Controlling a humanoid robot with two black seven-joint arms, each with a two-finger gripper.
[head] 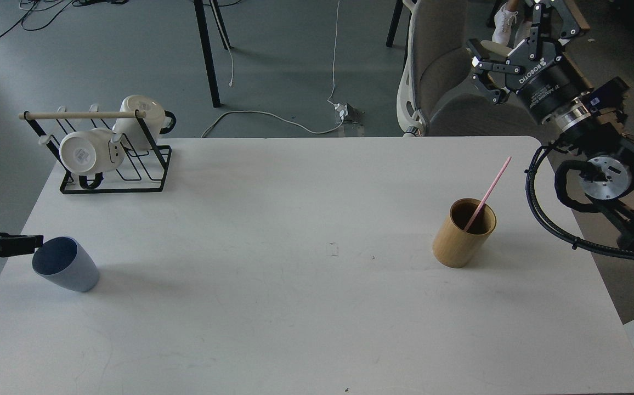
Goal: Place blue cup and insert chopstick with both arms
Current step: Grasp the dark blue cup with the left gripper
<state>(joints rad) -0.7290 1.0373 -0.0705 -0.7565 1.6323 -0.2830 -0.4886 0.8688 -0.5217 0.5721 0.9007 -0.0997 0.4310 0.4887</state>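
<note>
Across the middle, a white counter point(306, 285), bare over most of its top. At far right, above and beyond the counter's edge, the right arm's gripper point(479, 66): jaws spread apart, holding nothing, well clear of everything on the counter. At the far left corner, a black wire rack point(114, 178) with a beige wooden rod point(78, 115) along its top and two white mugs point(92, 153) lying on their sides in it. Toward the right, a tan bamboo holder point(462, 241), upright, with the pink chopstick point(490, 192) leaning inside, top end tilted up and to the right past the rim. Near the left edge, the blue cup point(70, 270), upright, its dark mouth facing up, well apart from the holder. Just beside that mouth, at the picture's left border, the left gripper point(38, 243): only a dark tip seen; cannot tell whether the jaws are spread or pressed together, nor whether touching the cup.
</note>
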